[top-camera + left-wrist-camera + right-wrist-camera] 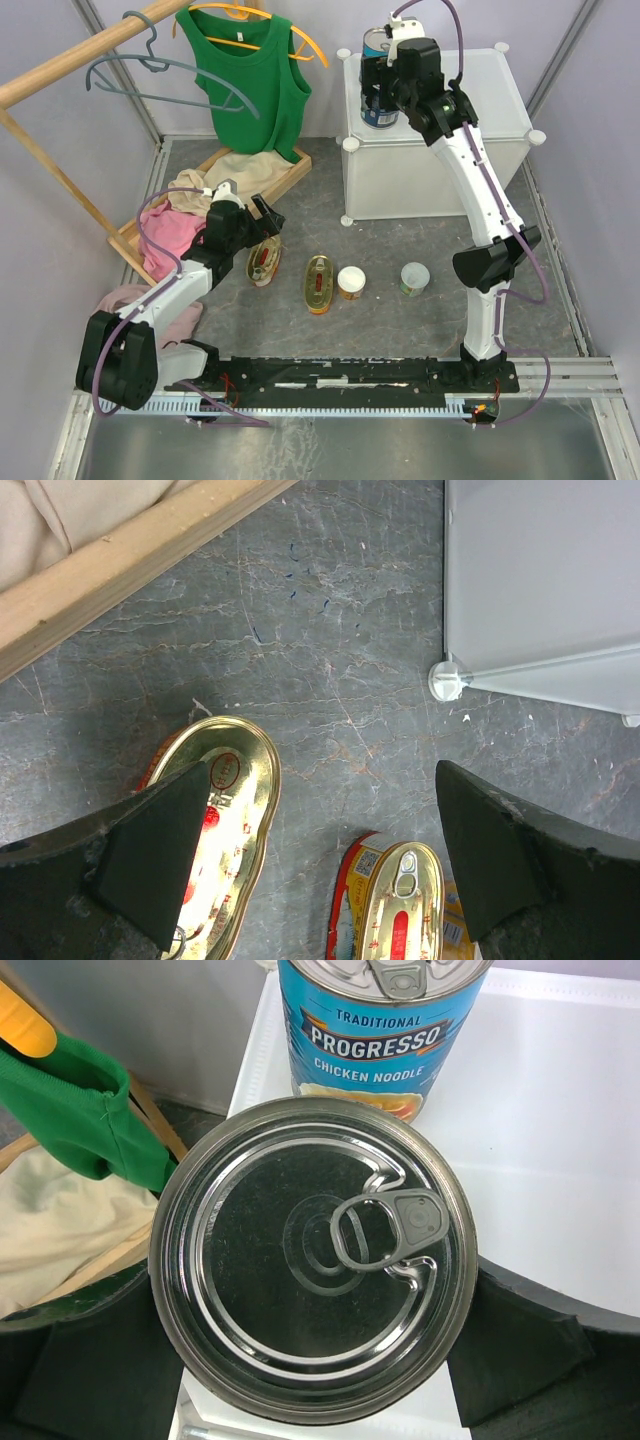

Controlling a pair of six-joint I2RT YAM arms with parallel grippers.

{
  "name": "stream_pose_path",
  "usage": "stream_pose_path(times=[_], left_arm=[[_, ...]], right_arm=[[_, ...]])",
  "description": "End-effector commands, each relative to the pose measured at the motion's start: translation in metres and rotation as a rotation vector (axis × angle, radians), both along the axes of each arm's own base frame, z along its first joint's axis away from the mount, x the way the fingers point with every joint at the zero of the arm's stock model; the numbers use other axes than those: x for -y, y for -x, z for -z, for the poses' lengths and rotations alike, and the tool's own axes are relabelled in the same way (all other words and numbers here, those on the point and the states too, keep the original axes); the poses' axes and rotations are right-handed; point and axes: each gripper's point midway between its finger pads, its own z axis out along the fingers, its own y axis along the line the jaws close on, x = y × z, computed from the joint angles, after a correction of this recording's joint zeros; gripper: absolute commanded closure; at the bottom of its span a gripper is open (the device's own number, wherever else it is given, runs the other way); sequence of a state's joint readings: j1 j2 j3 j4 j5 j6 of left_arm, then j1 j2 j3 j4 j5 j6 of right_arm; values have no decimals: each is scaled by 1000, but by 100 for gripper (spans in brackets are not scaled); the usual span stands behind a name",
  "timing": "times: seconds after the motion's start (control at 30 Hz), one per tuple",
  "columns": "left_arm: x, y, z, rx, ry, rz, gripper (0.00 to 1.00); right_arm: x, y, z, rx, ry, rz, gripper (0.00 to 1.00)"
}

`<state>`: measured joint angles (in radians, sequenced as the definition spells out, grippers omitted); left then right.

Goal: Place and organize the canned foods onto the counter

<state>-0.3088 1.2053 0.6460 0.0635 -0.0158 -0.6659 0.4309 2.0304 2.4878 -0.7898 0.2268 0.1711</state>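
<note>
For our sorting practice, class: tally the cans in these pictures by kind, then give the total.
Tall blue-labelled tins: 2
Small white-lidded cans: 2
Flat oval tins: 2
Total: 6

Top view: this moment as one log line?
right fingers: shut on tall blue-labelled silver-topped tin over white plastic cube cabinet | left fingers: open above two flat oval yellow-red tins
</note>
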Motion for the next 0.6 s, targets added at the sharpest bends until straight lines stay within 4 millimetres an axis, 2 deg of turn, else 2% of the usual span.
stream_pose_path(times=[0.0, 0.17, 0.57], left_arm=[[6, -14, -28, 79, 58, -5, 0], [5, -13, -28, 77, 59, -5, 0], [5, -10, -30, 84, 66, -6, 0]], right_arm=[[5, -5, -46, 148, -64, 28, 38], [5, -5, -44, 142, -60, 31, 28], [6, -3, -42, 132, -55, 30, 13]])
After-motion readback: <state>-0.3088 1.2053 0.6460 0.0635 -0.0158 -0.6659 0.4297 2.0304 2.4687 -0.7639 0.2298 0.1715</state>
